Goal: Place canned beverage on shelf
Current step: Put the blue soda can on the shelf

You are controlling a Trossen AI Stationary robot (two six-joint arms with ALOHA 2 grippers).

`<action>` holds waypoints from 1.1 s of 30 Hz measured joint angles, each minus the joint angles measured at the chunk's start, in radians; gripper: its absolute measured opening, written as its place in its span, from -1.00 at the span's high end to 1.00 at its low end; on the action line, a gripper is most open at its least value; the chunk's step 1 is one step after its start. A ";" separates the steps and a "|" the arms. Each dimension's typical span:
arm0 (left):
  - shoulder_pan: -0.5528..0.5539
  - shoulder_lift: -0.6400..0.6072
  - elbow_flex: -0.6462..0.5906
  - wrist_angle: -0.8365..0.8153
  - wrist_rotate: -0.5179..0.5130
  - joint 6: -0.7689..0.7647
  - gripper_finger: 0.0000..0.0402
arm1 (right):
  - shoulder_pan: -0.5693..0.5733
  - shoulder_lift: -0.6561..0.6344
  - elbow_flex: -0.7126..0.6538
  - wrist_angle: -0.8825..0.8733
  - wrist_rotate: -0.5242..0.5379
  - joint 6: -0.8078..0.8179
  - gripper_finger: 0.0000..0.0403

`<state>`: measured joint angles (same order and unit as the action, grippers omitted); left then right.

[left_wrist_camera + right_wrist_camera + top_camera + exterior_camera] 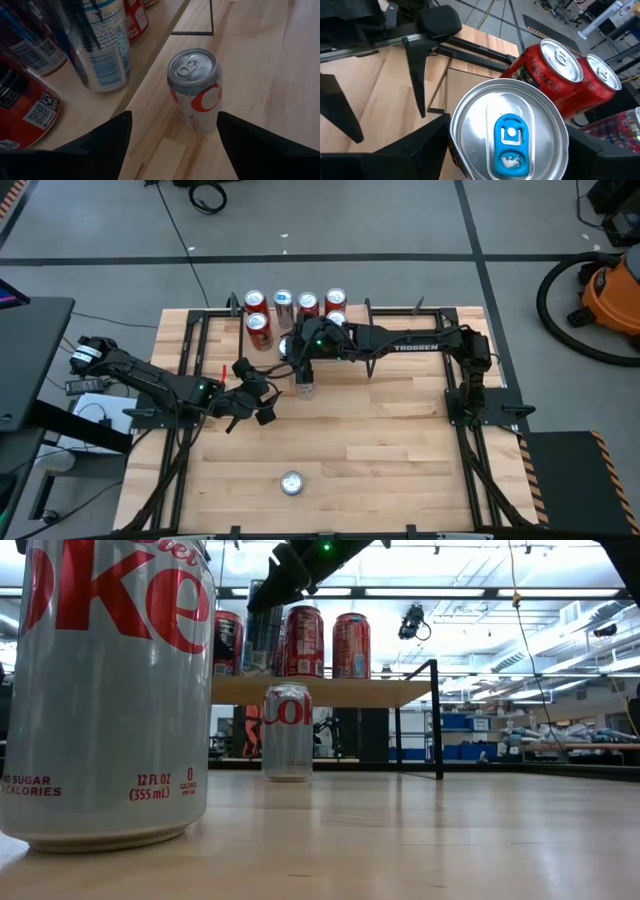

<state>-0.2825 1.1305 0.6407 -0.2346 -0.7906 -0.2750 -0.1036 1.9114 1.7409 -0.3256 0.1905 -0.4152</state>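
My right gripper (298,348) (507,129) is shut on a silver can with a blue tab (510,135), over the near edge of the shelf's light-wood top board (380,692). The can also shows in the low view (262,640) and the left wrist view (102,50). Whether its base rests on the board, I cannot tell. A silver Diet Coke can (195,90) (304,383) stands on the table in front of the shelf. My left gripper (255,392) (172,117) is open and empty, just left of that can and short of it. My right gripper pinches the blue-tab can between its two fingers, on the side wall just below the top rim (456,131). The fingers come in at a slant, nearer level than straight down. The can stays upright, its base at the shelf board's near edge (107,86).
Several red cans (307,303) (350,645) stand on the shelf behind the held can. Another Diet Coke can (291,483) (105,690) stands near the table's front edge, close to the low camera. Black frame rails (190,350) run along the table's sides.
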 joint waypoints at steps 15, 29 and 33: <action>0.000 0.000 0.000 0.007 0.000 0.001 -0.50 | -0.011 0.000 0.000 0.003 -0.031 -0.006 -0.61; 0.000 0.000 0.000 0.043 0.000 0.017 -0.50 | -0.018 0.000 0.000 -0.058 -0.130 -0.015 -0.08; 0.015 0.039 -0.006 0.075 0.103 -0.023 -0.50 | -0.005 -0.001 0.004 -0.110 -0.209 0.056 0.15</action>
<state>-0.2679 1.1696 0.6342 -0.1596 -0.6876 -0.2979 -0.1083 1.9100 1.7453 -0.4359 -0.0189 -0.3595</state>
